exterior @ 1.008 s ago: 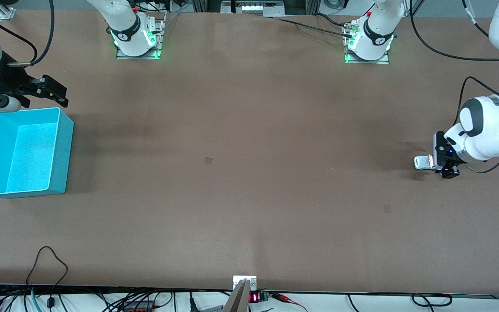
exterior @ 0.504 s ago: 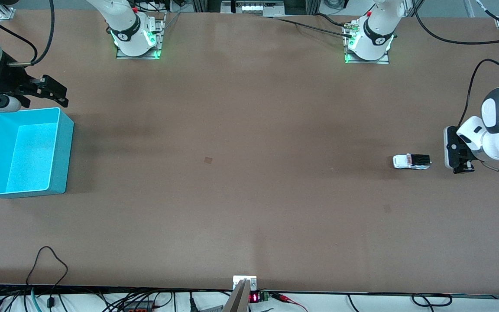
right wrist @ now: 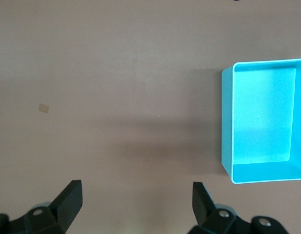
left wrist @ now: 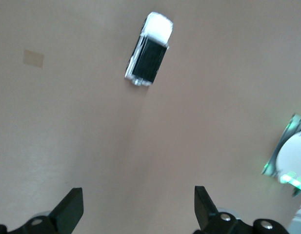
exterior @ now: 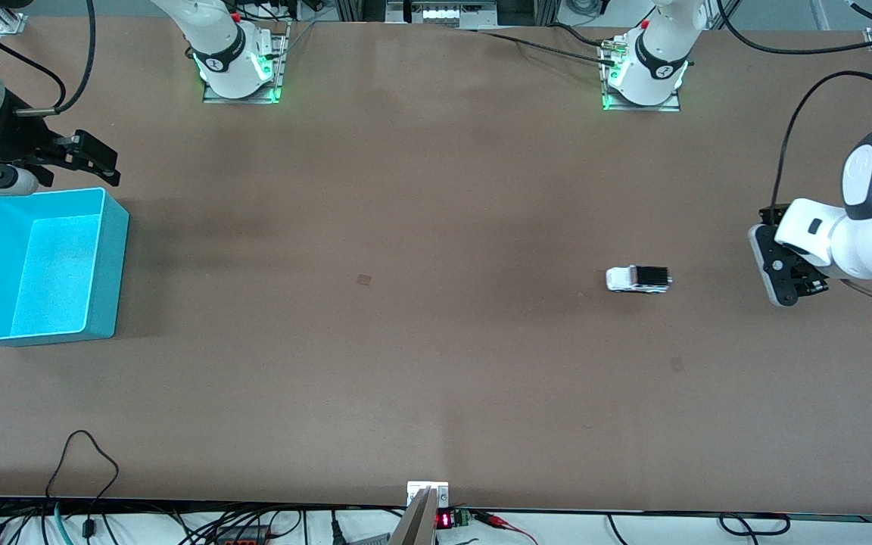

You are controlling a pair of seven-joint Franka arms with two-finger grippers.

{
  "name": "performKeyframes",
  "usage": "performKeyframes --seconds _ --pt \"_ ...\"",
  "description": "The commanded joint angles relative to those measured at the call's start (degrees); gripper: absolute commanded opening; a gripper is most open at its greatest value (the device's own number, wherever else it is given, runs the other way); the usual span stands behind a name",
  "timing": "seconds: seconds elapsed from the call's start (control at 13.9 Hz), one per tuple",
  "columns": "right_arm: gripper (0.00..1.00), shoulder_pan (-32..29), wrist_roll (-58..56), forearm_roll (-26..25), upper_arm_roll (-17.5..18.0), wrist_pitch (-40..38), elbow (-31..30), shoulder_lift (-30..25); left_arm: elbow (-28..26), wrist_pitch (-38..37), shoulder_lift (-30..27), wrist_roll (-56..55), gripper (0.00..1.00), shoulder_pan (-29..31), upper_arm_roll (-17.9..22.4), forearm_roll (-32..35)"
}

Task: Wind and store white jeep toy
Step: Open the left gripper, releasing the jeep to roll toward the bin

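Observation:
The white jeep toy [exterior: 639, 279] with its black ribbed rear roof stands free on the brown table, toward the left arm's end; it also shows in the left wrist view [left wrist: 149, 50]. My left gripper [exterior: 777, 266] is open and empty, hanging over the table apart from the jeep, between it and the left arm's end of the table. The turquoise bin [exterior: 107, 265] is empty at the right arm's end; its rim also shows in the right wrist view [right wrist: 223, 122]. My right gripper [exterior: 95, 160] is open and empty, waiting high above the table beside the bin.
A small tan patch [exterior: 364, 279] marks the table's middle. The arm bases [exterior: 239, 68] stand along the table edge farthest from the front camera. Cables and a small display [exterior: 443, 520] lie at the nearest edge.
My left gripper has risen away from the jeep and drawn back. The jeep has rolled across the table toward the right arm's end. The right arm has not moved.

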Motion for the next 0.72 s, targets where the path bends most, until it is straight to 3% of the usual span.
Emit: performKeyframes --seconds 0.0,0.22,0.5,0.65 --pt "1.0 0.0 0.8 0.6 0.1 -1.1 0.6 0.2 4.2 -5.4 0.6 -12.9 1.0 -1.1 -4.5 1.2" --pt "1.0 0.1 0.8 0.6 0.1 -1.1 0.6 0.2 6.3 -8.7 -2.3 -26.4 1.0 -5.4 -4.4 -1.4" --pt "1.0 0.1 0.8 0.6 0.1 -1.1 0.6 0.2 3.1 -8.2 -12.4 -40.6 1.0 -16.9 11.1 -9.0" --pt "1.0 0.1 0.7 0.6 0.1 -1.1 0.6 0.4 1.4 -7.0 -15.9 -47.9 1.0 -21.2 17.1 -9.2"
